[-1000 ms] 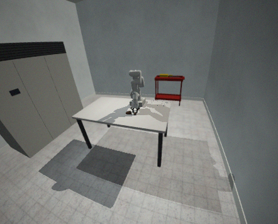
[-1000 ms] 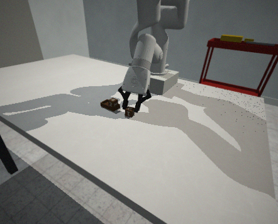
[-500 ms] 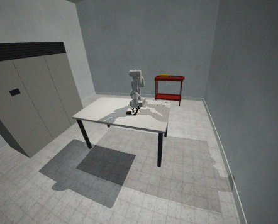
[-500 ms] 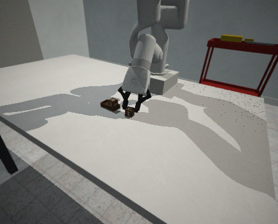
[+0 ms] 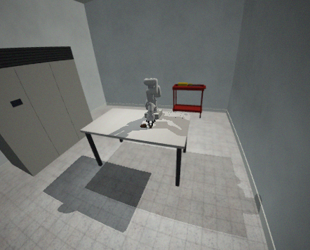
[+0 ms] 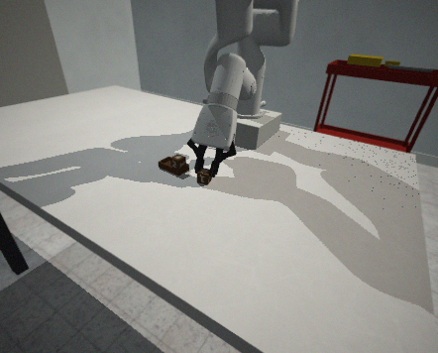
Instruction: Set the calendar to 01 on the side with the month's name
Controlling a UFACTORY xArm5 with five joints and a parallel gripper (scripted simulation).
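Arm bent down low, gripper [image 6: 207, 169] tight on small brown cube [image 6: 204, 176] on tabletop [image 6: 281, 238], next to tray [image 6: 169, 166] w/ other cube [image 6: 177, 160].
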